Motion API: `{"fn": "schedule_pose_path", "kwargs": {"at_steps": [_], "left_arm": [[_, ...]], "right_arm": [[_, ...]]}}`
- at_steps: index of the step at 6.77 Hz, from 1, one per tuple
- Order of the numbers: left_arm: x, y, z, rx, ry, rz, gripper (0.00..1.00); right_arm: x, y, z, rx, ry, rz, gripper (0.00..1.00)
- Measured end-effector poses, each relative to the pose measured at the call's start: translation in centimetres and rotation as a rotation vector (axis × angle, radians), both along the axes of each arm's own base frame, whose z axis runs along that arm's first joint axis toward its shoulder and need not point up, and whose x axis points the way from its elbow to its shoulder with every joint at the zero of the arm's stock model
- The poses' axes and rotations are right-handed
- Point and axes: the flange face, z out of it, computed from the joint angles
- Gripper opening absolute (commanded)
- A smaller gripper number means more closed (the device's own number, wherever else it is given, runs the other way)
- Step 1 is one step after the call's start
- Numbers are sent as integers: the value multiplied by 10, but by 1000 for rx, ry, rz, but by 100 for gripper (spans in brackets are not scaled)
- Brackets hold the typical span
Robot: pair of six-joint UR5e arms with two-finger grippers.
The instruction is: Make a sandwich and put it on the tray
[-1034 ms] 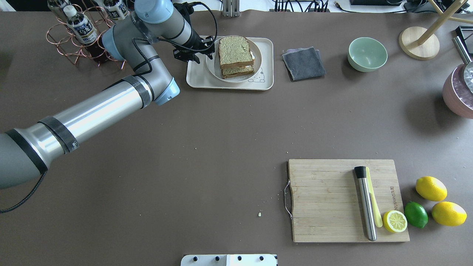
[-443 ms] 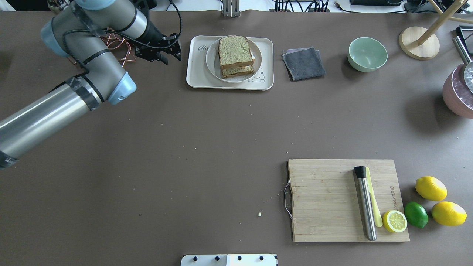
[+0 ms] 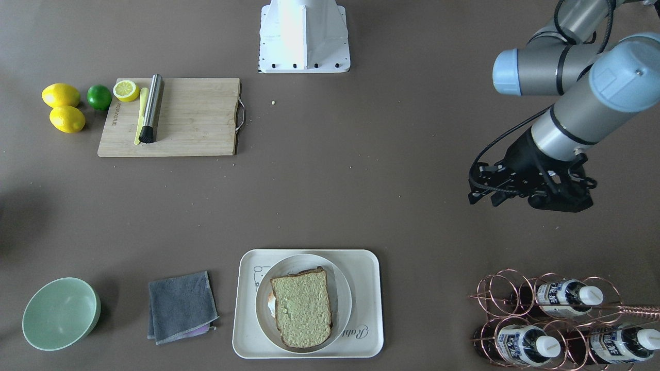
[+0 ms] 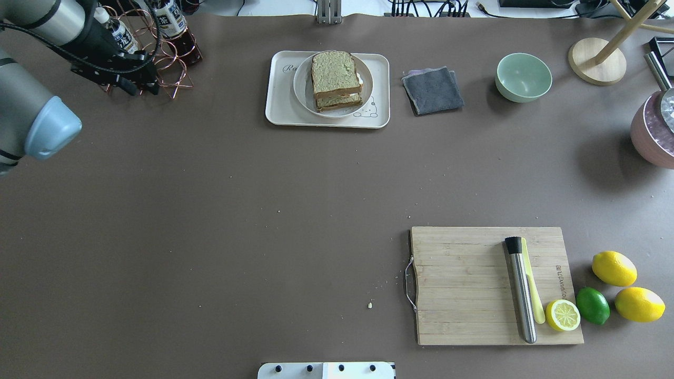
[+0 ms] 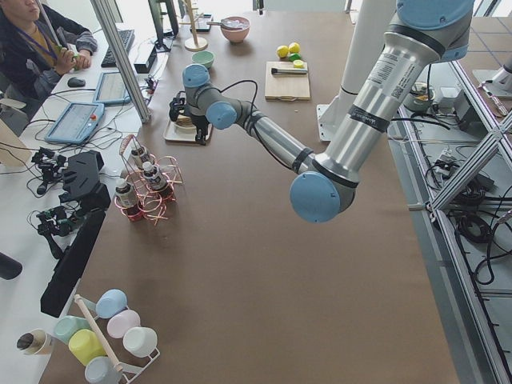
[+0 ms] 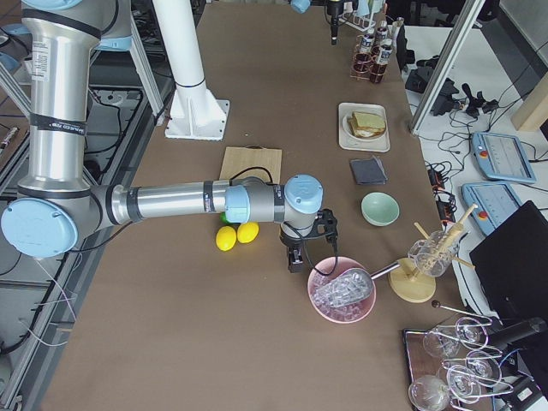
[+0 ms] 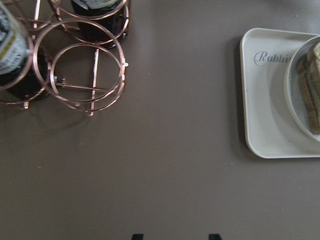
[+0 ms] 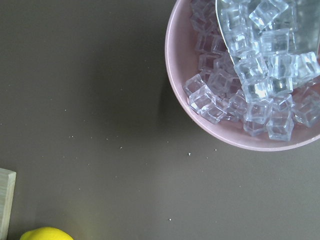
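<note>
We found the left claw (image 4: 141, 87) hanging above the table (image 4: 253, 210) with its jaws spread and nothing between them. In its wrist view the two fingertips (image 7: 137, 236) sat well apart over bare table. In the overhead view, the copper wire rack (image 7: 123, 64) stood near the claw at about 12 o'clock, with bottles (image 4: 171, 18) resting in its rings.

The sandwich (image 4: 334, 71) lay well apart from that claw, at about 3 o'clock in the overhead view and at about 8 o'clock in the front-facing one. It was two speckled slices stacked one on the other, with a little white showing between them at one edge. It sat on a round white plate (image 4: 303, 92), and the plate rested on the tray (image 4: 279, 110). In the left wrist view only the tray's near end with its "Rabbit" script showed, at 2 to 3 o'clock.

Past the tray, also at 3 o'clock, we saw a folded grey cloth (image 4: 433, 90) and then a pale green bowl (image 4: 523, 77).

The right claw (image 6: 295, 253) showed only in the right side view, and its jaws were spread wide. A pink bowl (image 8: 172, 60) of ice cubes sat just beside it at 4 to 5 o'clock. The sandwich lay far off from it, at about 1 o'clock.
</note>
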Motion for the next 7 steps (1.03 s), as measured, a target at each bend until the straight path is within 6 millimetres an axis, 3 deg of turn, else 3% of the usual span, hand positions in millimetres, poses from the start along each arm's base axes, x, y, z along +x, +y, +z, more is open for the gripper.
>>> {"fn": "schedule_pose_path", "kwargs": {"at_steps": [3,6,7], "left_arm": [[-141,72,79,98,-114,46,64],[-245,122,161,130,-189,145,71],[-268,144,191,100,-198,180,86]], "right_arm": [[-5,-16,-7,23,34,-6,100],[-4,-17,-6,29,64,-4,100],[-2,-15,-3,28,67,-3,100]]}}
